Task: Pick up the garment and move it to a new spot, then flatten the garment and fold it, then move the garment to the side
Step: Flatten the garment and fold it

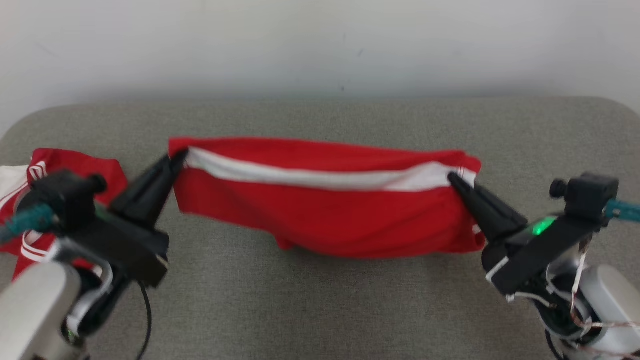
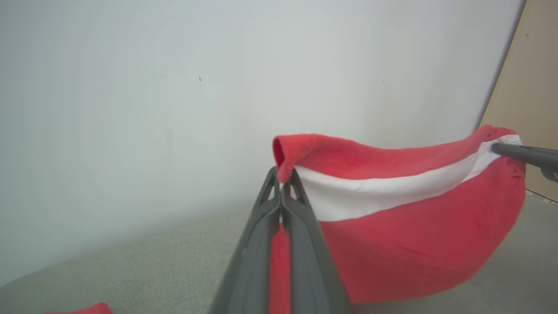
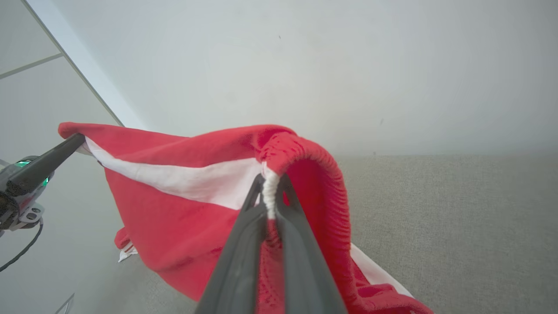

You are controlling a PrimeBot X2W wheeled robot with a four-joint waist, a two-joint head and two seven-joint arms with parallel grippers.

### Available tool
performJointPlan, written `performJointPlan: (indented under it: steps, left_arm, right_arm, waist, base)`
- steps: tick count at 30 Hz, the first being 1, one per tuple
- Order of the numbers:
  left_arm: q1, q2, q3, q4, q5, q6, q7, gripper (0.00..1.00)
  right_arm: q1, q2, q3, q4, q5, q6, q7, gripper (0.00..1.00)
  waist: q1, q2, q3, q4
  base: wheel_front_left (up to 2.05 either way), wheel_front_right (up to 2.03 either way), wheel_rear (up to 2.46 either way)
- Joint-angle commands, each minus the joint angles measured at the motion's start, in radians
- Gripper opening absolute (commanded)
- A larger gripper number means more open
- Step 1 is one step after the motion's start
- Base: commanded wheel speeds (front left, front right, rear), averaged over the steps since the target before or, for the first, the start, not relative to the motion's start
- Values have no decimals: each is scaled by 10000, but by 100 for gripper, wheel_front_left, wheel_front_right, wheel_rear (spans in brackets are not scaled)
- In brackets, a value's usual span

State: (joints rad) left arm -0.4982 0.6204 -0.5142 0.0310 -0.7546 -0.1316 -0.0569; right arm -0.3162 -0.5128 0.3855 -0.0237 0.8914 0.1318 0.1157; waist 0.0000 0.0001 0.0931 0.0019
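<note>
**Garment stretched between both grippers, ready to be laid flat**

At the lower left of the head view, the left gripper (image 1: 176, 159) is clamped shut on one end of the red garment (image 1: 320, 220). At the lower right, the right gripper (image 1: 454, 179) pinches the other end, its jaws closed on the white-lined waistband. The cloth hangs taut across mid-frame, its lower edge sagging towards the grey padded surface (image 1: 320, 305).

This looks like the move-and-flatten step. The next move likely calls for both arms to lower together under even tension, so the fabric lands without wrinkles.

A second red-and-white garment (image 1: 75, 162) lies at the left edge. The pale wall (image 1: 320, 45) is behind.
</note>
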Motion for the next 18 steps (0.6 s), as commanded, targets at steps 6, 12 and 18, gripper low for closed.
performJointPlan:
  steps: [6, 12, 18]
  left_arm:
    - [-3659, 409, -603, 786, -1460, 22, 712, 0]
    - [-7123, 245, -1319, 2139, -2187, 22, 882, 0]
    - [-9965, -15, -2116, 3533, -2664, 22, 544, 0]
  right_arm:
    - [-2599, 285, -625, 365, 700, -25, 861, 0]
    - [-5811, 633, -993, 1422, 656, -25, 1441, 0]
    - [-8820, 1217, -1252, 2807, 642, -25, 1709, 0]
  waist:
    - [0, -1, 1731, -189]
    - [0, -1, 2972, -236]
    - [0, -1, 3899, -297]
  base:
    - [0, 0, 0]
    - [0, 0, 0]
    - [0, 0, 0]
